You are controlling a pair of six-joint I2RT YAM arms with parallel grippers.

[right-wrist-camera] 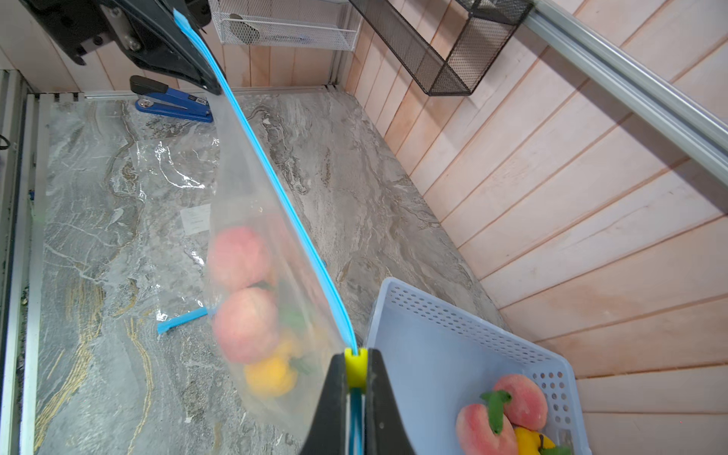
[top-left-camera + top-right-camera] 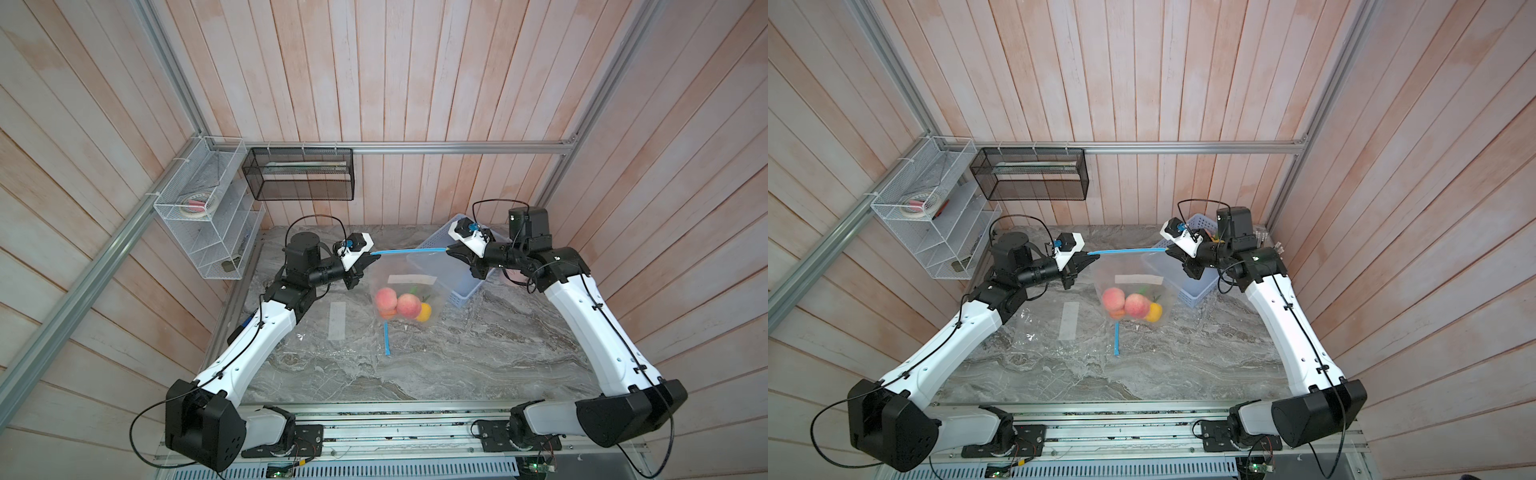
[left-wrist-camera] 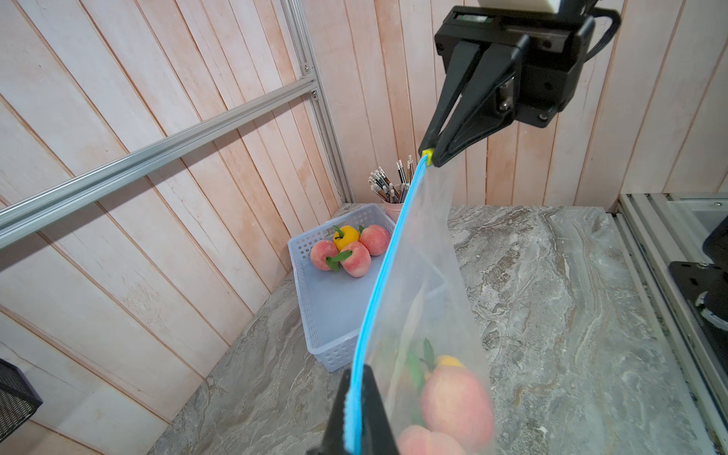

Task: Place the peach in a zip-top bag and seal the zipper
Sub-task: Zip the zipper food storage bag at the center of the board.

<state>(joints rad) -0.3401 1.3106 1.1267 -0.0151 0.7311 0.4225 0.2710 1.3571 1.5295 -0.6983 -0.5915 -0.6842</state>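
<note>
Together, left claw (image 2: 376, 254) and right claw (image 2: 449, 249) pinch the zipper (image 2: 409, 251); bag (image 2: 386, 272) holds peaches (image 2: 407, 304), basket (image 3: 335, 315) holds more fruit (image 3: 356, 258).

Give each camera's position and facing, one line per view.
Top views: overhead, looking down on the table; both arms show.
Left wrist: on the left arm, looking along the zipper to the right gripper and basket; left gripper shows.
Right wrist: on the right arm, looking toward the stapler; right gripper pinches the slider.
Shared: both wrist views show bagged peaches.
</note>
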